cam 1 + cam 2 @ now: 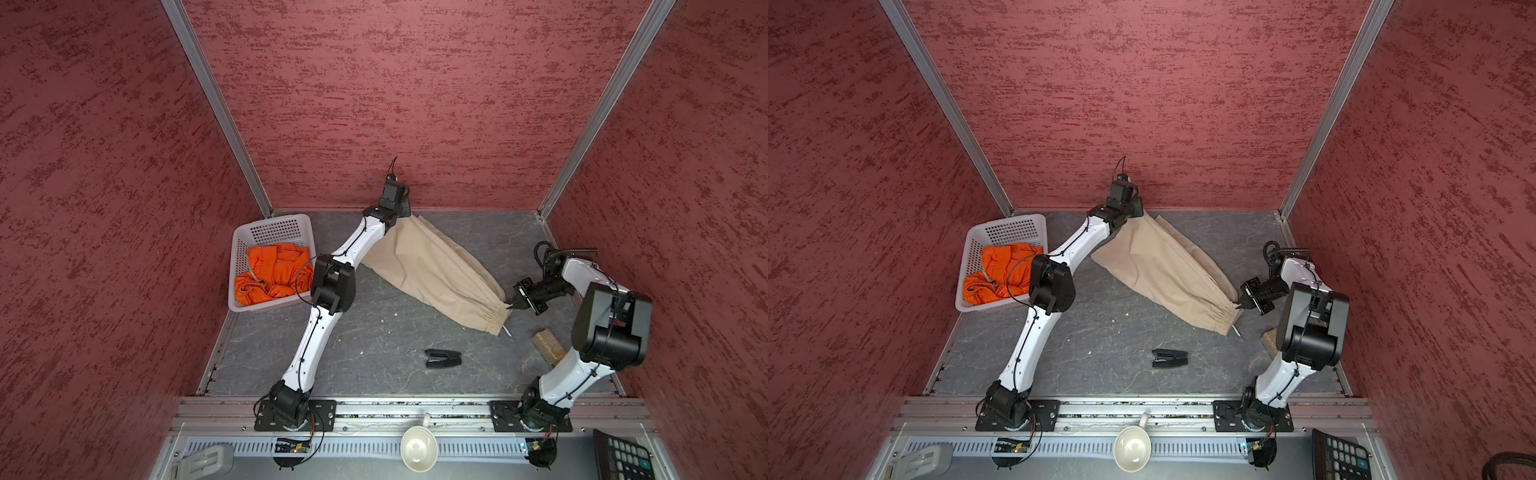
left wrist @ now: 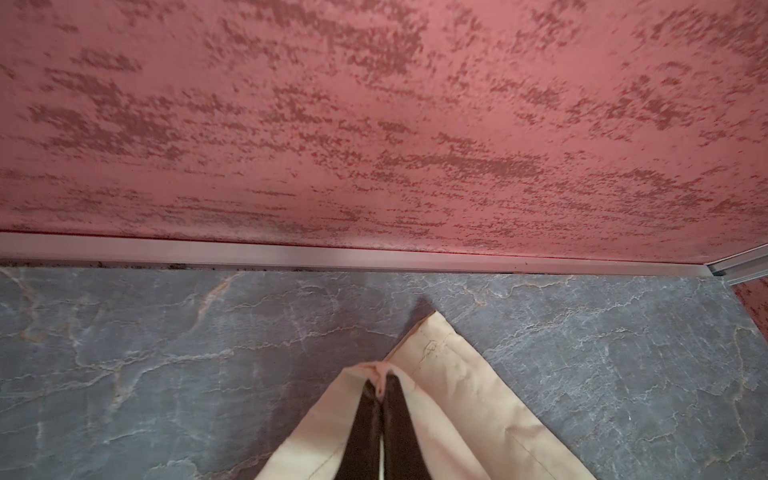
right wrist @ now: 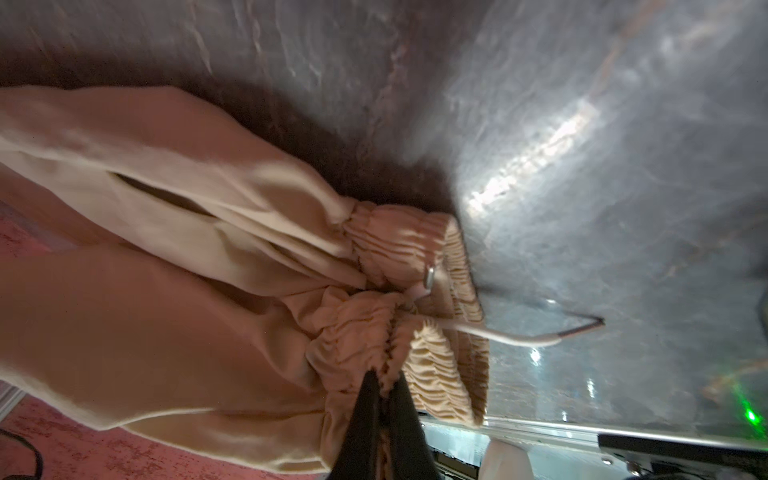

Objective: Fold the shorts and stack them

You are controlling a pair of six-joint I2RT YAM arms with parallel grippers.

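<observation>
**Beige shorts pulled out between both grippers, orange pair parked in the basket**

The beige shorts [image 1: 432, 270] lie slantwise on the grey worktop [image 1: 374, 332]. The left gripper [image 2: 381, 385] is clamped tight on a leg hem near the back wall, and the right gripper [image 3: 384, 380] is pinched shut on the gathered waistband [image 3: 440, 374], beside the loose white drawstring [image 3: 498, 336]. Holding opposite ends like that looks like a way to tension the cloth so it lies flat and long before the fold; a slack pair would crease wherever it wanted. It already seems doubled leg over leg, though that's a guess from the top views. The orange shorts [image 1: 274, 270] sit crumpled in the white perforated basket [image 1: 266, 226] at the left, out of the way, probably so the middle is free for folding one pair at a time.
</observation>
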